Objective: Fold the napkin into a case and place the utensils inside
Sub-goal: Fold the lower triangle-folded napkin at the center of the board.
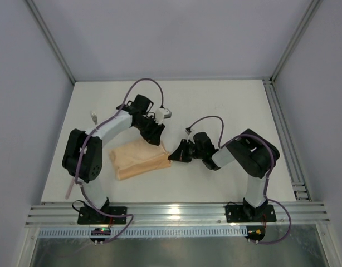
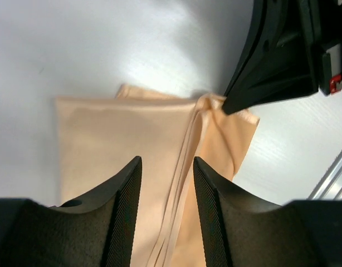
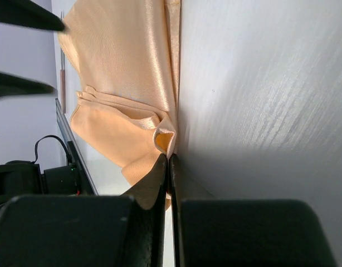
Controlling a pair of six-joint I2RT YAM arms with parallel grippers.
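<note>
The peach-orange napkin (image 1: 139, 158) lies folded into a rough rectangle on the white table, between the two arms. My right gripper (image 1: 172, 156) is shut on its right-hand corner and pinches a raised fold of cloth (image 3: 166, 139) between its fingertips (image 3: 169, 158). My left gripper (image 1: 157, 139) is open and hovers just above the napkin's far right part; its jaws (image 2: 167, 162) straddle a layered fold edge (image 2: 185, 161) without touching. A pale pink utensil handle (image 1: 69, 187) pokes out by the left arm's base. A utensil's head shows beyond the left arm.
A utensil's whitish head shows at the table's far left. The table (image 1: 226, 105) has white walls on three sides, and a metal rail (image 1: 176, 213) runs along the near edge. The right gripper's black fingers (image 2: 271, 67) show in the left wrist view.
</note>
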